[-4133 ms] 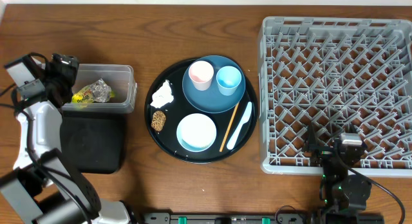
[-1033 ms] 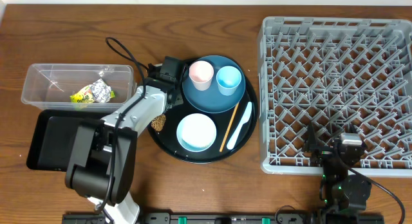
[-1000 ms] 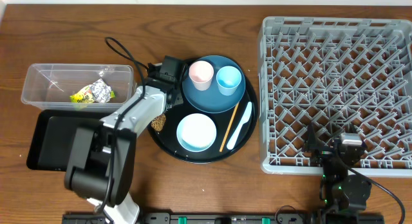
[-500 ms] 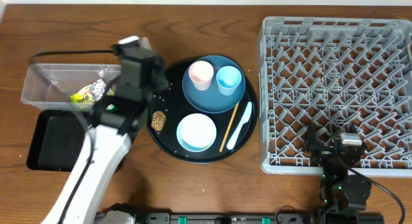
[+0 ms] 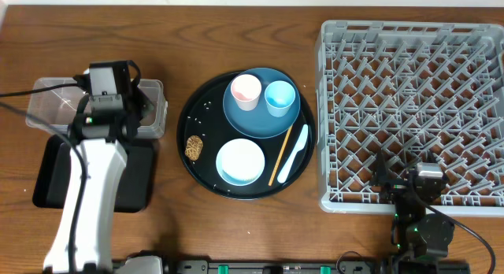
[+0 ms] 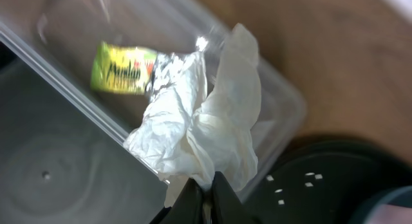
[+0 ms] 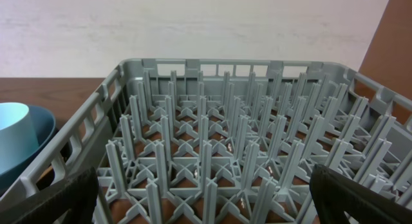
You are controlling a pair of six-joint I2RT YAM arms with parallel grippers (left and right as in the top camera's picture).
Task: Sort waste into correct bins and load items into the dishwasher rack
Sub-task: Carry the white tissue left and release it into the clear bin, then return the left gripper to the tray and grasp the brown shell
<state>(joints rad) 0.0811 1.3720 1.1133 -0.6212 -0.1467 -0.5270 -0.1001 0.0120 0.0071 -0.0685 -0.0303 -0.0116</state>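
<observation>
White crumpled paper [image 6: 199, 127] is seen in the left wrist view, clamped between the closed fingers of the left gripper [image 6: 206, 197], with the sheet billowing up from the jaws. Beyond the gripper a clear plastic rectangular tub [image 6: 286, 114] is shown, and inside it a yellow wrapper [image 6: 122, 69] is laid touching crumpled silver foil [image 6: 168, 66]. The paper is held over the tub's near wall; whether it touches the tub cannot be told. To the gripper's left a shallow black rectangular tray [image 6: 58, 172] is seen, and to its right the rim of a large round black tray [image 6: 315, 185], flecked with loose white rice grains [image 6: 291, 182]. In the overhead view the left arm [image 5: 90, 164] is stretched over the shallow tray with its wrist end above the tub, and the paper is hidden by it. Right of that wrist, the round tray is loaded with a brown food lump [image 5: 194, 147], a white bowl [image 5: 239, 161], a thin wooden chopstick [image 5: 279, 154], a white plastic knife [image 5: 294, 153] and a dark blue plate [image 5: 260, 123], on which a pink cup [image 5: 245, 90] and a light blue cup [image 5: 279, 97] are stood side by side. Farther right a large square grey plastic grid rack [image 5: 409, 101] is placed, with the right arm [image 5: 421, 219] at its near edge. In the right wrist view the fingers of the right gripper [image 7: 203, 182] are spread wide apart, with the rack's upright pegs directly ahead.
</observation>
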